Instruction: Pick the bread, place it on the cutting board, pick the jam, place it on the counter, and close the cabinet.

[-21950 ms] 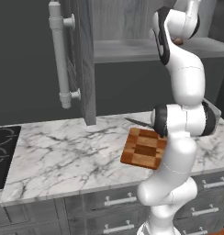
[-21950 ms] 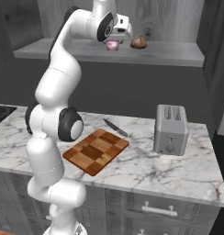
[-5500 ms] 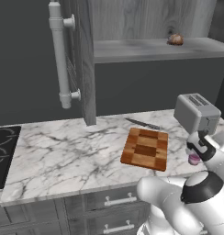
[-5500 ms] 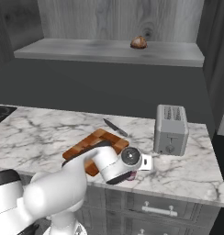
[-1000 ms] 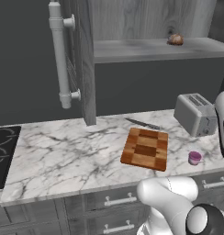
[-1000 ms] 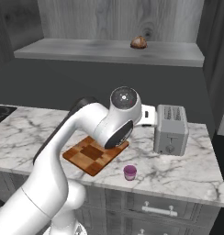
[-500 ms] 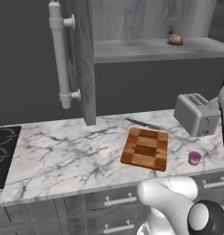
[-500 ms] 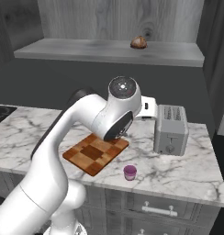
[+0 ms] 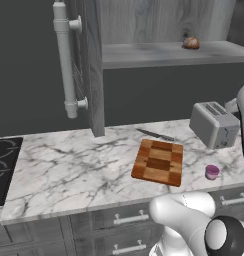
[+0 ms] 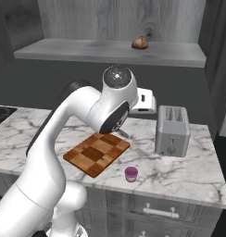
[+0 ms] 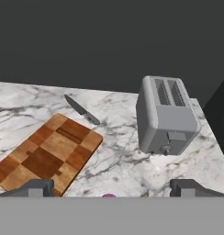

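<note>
The small pink-purple jam jar with a purple lid (image 10: 130,174) stands at lower centre of the right base view, on the white grey-veined marble counter (image 10: 189,173), just beside the checkered wooden cutting board (image 10: 97,153) and near the grey toaster (image 10: 172,130); that part of the task looks done. The round brownish bread roll (image 10: 140,42) sits at upper centre on the shelf of the grey weathered-wood cabinet (image 9: 94,70), whose door with its long pale bar handle (image 9: 65,60) stands open in the upper left of the left base view. Moving the bread to the bare board and closing the cabinet remain. In the hand view the two-finger gripper (image 11: 112,187) is spread wide, empty, above the jar. A dark knife (image 11: 81,109) lies beyond the board.
</note>
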Robot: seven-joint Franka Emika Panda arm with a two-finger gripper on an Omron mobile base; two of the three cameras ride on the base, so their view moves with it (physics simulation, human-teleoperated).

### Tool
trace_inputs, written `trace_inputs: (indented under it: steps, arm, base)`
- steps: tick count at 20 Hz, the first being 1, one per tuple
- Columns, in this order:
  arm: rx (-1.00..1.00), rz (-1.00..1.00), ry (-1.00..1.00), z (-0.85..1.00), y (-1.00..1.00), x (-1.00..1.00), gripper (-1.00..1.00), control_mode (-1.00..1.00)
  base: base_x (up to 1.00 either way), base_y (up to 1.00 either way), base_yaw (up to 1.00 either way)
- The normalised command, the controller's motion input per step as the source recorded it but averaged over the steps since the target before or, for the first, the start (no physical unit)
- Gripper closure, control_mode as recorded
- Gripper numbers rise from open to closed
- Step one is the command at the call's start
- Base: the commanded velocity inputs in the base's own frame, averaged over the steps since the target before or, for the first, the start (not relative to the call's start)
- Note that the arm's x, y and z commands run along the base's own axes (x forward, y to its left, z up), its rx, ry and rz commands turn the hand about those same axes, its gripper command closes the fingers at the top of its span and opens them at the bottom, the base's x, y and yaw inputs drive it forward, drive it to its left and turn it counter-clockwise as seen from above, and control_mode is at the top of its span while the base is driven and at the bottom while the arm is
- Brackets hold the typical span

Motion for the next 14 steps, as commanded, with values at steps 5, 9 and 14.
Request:
trace_inputs:
  steps: [5, 9, 14]
  arm:
    - [0.01, 0.00, 0.00, 0.35, 0.04, -0.01, -1.00, -1.00]
    - [0.01, 0.00, -0.01, 0.34, 0.00, -0.02, -1.00, -1.00]
    - [0.01, 0.00, -0.01, 0.27, 0.00, 0.00, -1.00, -1.00]
  base:
    - [0.00, 0.00, 0.00]
    - [0.00, 0.00, 0.00]
    - [0.00, 0.00, 0.00]
